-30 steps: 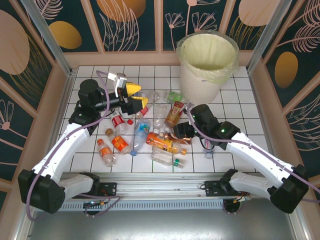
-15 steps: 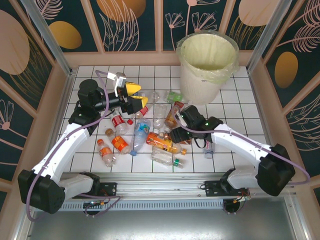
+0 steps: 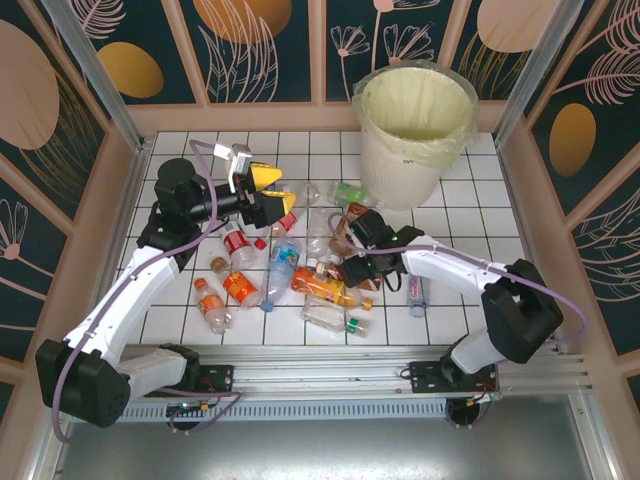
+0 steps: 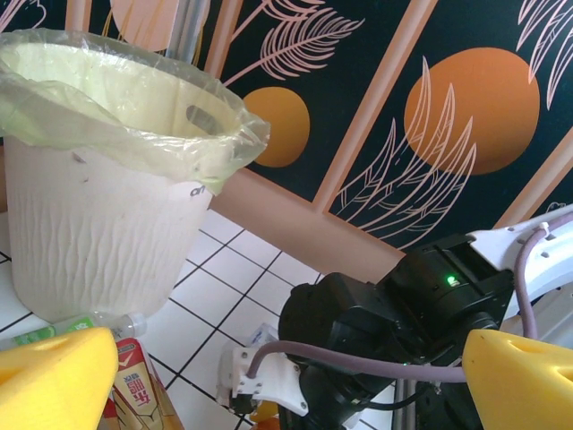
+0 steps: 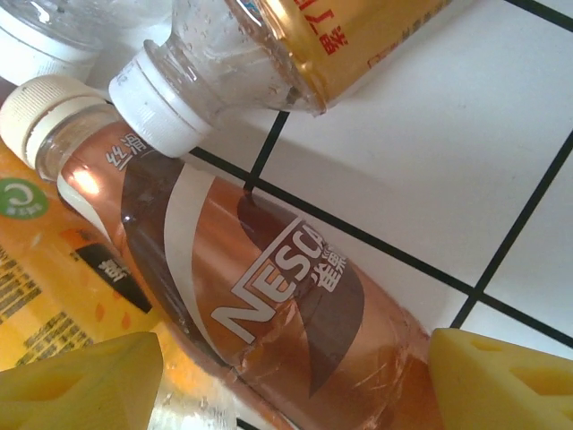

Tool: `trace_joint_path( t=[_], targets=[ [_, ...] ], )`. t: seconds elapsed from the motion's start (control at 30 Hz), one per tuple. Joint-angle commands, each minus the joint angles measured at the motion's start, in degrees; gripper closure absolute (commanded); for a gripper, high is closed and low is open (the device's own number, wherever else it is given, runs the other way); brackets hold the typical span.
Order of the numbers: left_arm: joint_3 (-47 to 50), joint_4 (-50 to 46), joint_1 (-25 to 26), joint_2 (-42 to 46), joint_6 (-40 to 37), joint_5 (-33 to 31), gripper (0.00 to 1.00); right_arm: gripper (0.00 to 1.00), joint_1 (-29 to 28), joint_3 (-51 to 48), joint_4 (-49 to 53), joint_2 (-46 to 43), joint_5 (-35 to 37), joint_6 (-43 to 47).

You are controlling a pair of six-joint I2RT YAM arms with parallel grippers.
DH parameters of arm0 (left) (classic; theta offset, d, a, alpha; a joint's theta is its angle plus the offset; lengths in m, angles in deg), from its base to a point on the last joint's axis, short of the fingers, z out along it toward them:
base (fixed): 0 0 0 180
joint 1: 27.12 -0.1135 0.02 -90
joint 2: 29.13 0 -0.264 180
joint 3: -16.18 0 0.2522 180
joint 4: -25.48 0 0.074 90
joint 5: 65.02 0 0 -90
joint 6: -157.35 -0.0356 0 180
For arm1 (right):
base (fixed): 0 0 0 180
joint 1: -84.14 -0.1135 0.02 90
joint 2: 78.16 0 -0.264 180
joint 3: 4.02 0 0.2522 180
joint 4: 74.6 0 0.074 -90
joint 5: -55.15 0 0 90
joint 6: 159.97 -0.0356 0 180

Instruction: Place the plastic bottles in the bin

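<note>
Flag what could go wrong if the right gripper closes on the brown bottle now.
1. A white-capped bottle lies against the neck of the brown bottle; lifting could drag or flick it away.
2. The orange bottle lies tight against it, so the right gripper, open around it, may pinch both or slip.
3. The left gripper hovers open near the pile, facing the right arm; swinging to the bin might clip it.

brown bottle (image 5: 269,296): base runs off frame between right gripper (image 5: 291,390) pads. gold-label bottle (image 5: 295,54) ahead of them, body cut off. bin (image 4: 98,224): one side clipped, past left gripper (image 4: 286,385). red-label bottle (image 4: 141,394) cut off beside one pad.
</note>
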Motion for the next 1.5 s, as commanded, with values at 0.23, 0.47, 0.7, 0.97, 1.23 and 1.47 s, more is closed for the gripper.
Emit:
trace_joint_path(
  t=[0.23,0.47,0.7,0.97,1.23,1.47],
  targets=[
    [0.3,2.3,0.4,0.5,0.8,1.3,0.02,0.17,0.3,3.2,1.8,4.9,1.1,3.8],
    [0.3,2.4,0.3,0.2,1.0,1.3,0.01,0.14,0.5,3.7,1.1,6.9,1.5,4.1],
    [0.4,2.5,0.3,0.3,1.0,1.2,0.01,0.22,2.0,2.7,-0.3,7.0,1.6,3.0],
    [0.4,2.6,0.3,0.3,1.1,1.2,0.01,0.26,4.9,0.8,-0.6,5.5,3.9,1.0],
    [0.4,2.7,0.4,0.3,1.2,1.1,0.01,0.29,7.8,-0.5,-0.4,5.2,5.4,-2.4],
    [0.5,2.9,0.3,0.2,1.4,1.1,0.01,0.26,7.7,-0.9,-0.3,4.8,2.7,-2.1]
  ],
)
